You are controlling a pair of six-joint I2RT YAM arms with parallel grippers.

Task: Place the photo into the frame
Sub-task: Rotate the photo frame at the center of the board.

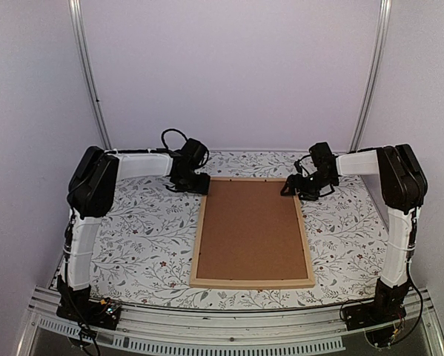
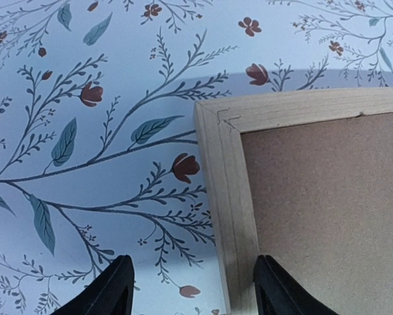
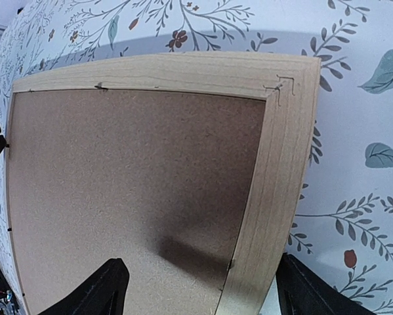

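The frame (image 1: 251,283) lay back-up on the worktop (image 1: 147,237) with the backing board (image 1: 251,222) fitted and the photo out of sight, so insertion appeared done though unverifiable, while both jaws stood wide open, empty, straddling its far corners.

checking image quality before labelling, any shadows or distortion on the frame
Top external: soft, even light, the frame looks straight-sided but lacks fine detail. Left wrist: sharp, a faint shadow band crosses the tablecloth beyond the frame's corner. Right wrist: wide-lens bowing curves the frame's edges, a dark shadow falls on the backing board.
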